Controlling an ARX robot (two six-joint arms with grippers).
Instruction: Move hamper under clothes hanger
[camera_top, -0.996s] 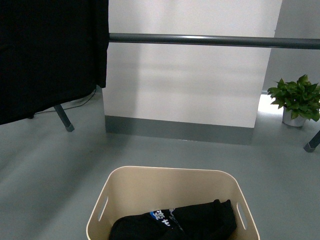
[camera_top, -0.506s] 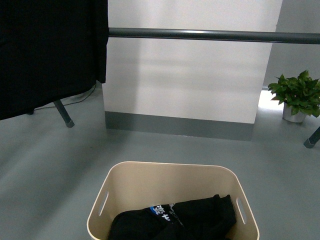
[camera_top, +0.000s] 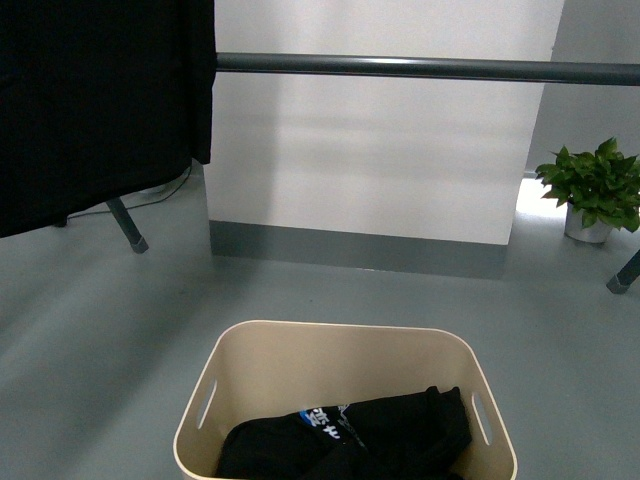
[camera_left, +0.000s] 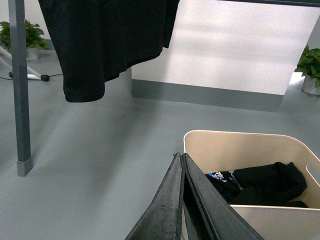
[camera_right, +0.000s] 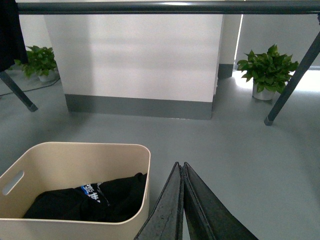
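The beige hamper (camera_top: 340, 350) stands on the grey floor at the bottom centre of the front view, with dark clothes (camera_top: 350, 445) inside. The clothes hanger's horizontal bar (camera_top: 420, 68) runs across above and beyond it, with a large black garment (camera_top: 90, 100) hung at its left end. The hamper also shows in the left wrist view (camera_left: 240, 145) and the right wrist view (camera_right: 75, 150). My left gripper (camera_left: 180, 156) is shut and empty beside the hamper's left side. My right gripper (camera_right: 180, 165) is shut and empty beside its right side. Neither gripper shows in the front view.
A white wall with a grey skirting (camera_top: 360, 250) stands behind the rack. The rack's angled legs (camera_top: 127, 228) (camera_right: 292, 75) rest on the floor at both sides. Potted plants (camera_top: 592, 195) (camera_right: 40, 62) stand on the floor at the right and left. A grey post (camera_left: 20, 85) shows at left.
The hamper has not moved. The bar and garment sit slightly higher in the front view, so my camera has tilted down a little.
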